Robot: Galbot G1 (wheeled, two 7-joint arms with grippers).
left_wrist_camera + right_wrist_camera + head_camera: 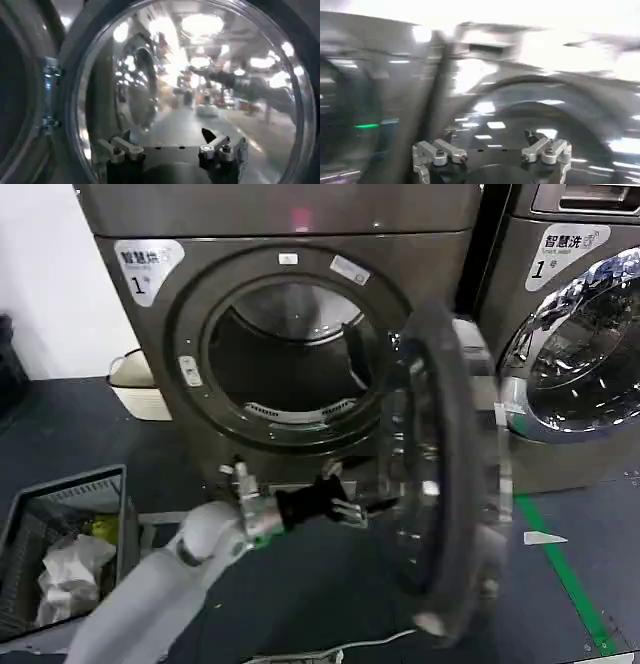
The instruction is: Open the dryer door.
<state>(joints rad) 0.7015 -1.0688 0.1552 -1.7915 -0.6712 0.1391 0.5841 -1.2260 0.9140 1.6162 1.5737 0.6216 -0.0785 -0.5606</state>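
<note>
The dryer door (pixel 450 474) stands swung wide open to the right of the drum opening (pixel 290 364), seen nearly edge-on, its grey back and bulging glass toward the drum. My left gripper (pixel 352 510) reaches in low, just short of the door's inner side, open and holding nothing. In the left wrist view the door's glass bulge (pixel 200 75) looms right ahead of the open left gripper (pixel 170 142). My right gripper (pixel 492 142) is open and empty, facing a blurred curved chrome ring (pixel 545 90); I cannot tell which machine's.
A second machine with a shut chrome-ringed door (pixel 585 354) stands at the right. A grey basket (pixel 20 514) of cloths sits on the floor at the left, a white bin (pixel 140 389) behind it. Green tape (pixel 565 574) runs along the floor.
</note>
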